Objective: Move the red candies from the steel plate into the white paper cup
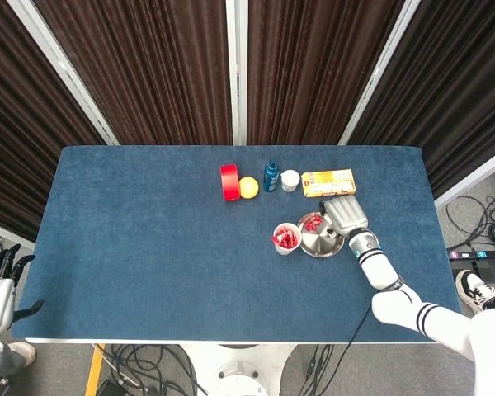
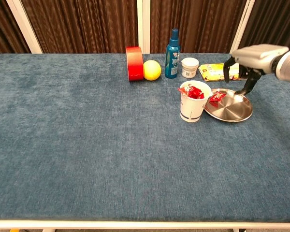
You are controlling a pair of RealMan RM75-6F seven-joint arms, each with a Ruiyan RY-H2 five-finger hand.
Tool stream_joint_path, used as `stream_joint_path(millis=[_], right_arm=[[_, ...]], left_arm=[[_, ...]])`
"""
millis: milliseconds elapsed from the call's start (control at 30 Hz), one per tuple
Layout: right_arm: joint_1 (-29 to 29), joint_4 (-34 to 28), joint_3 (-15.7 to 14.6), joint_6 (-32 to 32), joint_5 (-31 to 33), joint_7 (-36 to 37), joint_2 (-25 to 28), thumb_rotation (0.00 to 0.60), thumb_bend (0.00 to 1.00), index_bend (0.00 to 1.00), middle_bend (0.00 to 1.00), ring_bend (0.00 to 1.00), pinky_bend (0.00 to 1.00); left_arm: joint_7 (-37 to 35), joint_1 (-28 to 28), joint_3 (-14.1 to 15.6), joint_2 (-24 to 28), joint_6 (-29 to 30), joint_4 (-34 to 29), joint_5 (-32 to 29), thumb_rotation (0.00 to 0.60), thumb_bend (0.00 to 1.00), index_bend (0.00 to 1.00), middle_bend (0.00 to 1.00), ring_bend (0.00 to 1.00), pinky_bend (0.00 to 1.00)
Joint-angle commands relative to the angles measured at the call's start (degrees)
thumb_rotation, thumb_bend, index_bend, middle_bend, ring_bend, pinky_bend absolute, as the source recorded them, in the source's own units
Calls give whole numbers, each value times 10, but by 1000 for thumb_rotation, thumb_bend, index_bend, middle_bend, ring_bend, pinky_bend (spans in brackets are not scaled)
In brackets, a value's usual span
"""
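Crinkly red candies [image 2: 195,91] fill the white paper cup [image 2: 192,107].

My head view looks almost straight down from high above, taking in the whole blue table [image 1: 148,247], the dark curtains [image 1: 148,74] at its far edge and the floor cables near me. My chest view sits low at the near edge, facing across the tabletop toward those curtains, much closer in. Both share the far-right cluster: white paper cup [image 2: 192,102], steel plate [image 2: 232,109], blue bottle [image 2: 172,47], and my right hand [image 2: 253,60] over the plate.
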Motion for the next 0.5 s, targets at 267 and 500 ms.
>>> stream_joint_path(millis=[267,500], right_arm=[[20,93,1,-40,-10,16,-65,600,197,450,979,936,1000],[30,142,8,-58,-18,30,-100,600,207,451,980,936,1000]], left_arm=[[3,3,1,2,1,-3,-4,600,0,259,153,92,127],[0,5,2,2,1,-1,-5,600,0,259,153,92,127]])
